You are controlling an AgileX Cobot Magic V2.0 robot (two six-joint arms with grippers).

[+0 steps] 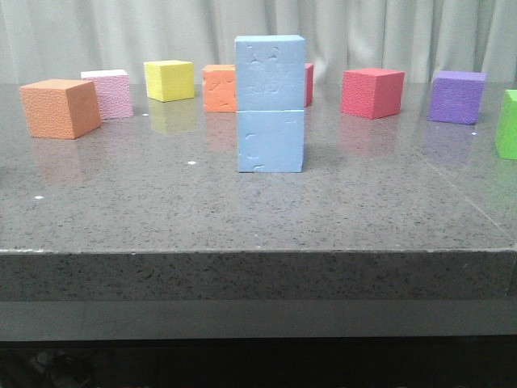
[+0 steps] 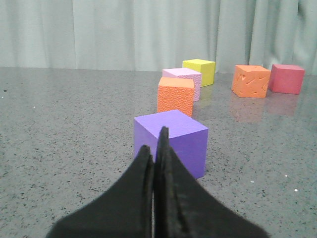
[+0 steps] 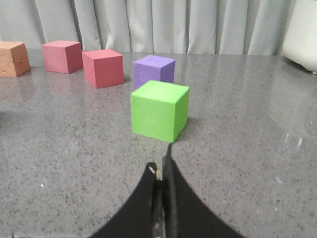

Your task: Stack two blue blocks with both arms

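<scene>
Two light blue blocks stand stacked in the middle of the table in the front view, the upper block (image 1: 270, 73) squarely on the lower block (image 1: 271, 141). Neither arm shows in the front view, and the blue blocks show in neither wrist view. My left gripper (image 2: 154, 140) is shut and empty, low over the table just short of a purple cube (image 2: 173, 139). My right gripper (image 3: 160, 159) is shut and empty, a little short of a green cube (image 3: 159, 110).
Behind the stack stand an orange cube (image 1: 60, 107), pink cube (image 1: 109, 93), yellow cube (image 1: 170, 80), orange puzzle cube (image 1: 218, 88), red cube (image 1: 371, 92), purple cube (image 1: 456, 96) and green cube (image 1: 508, 123). The table's front edge (image 1: 258, 252) is near.
</scene>
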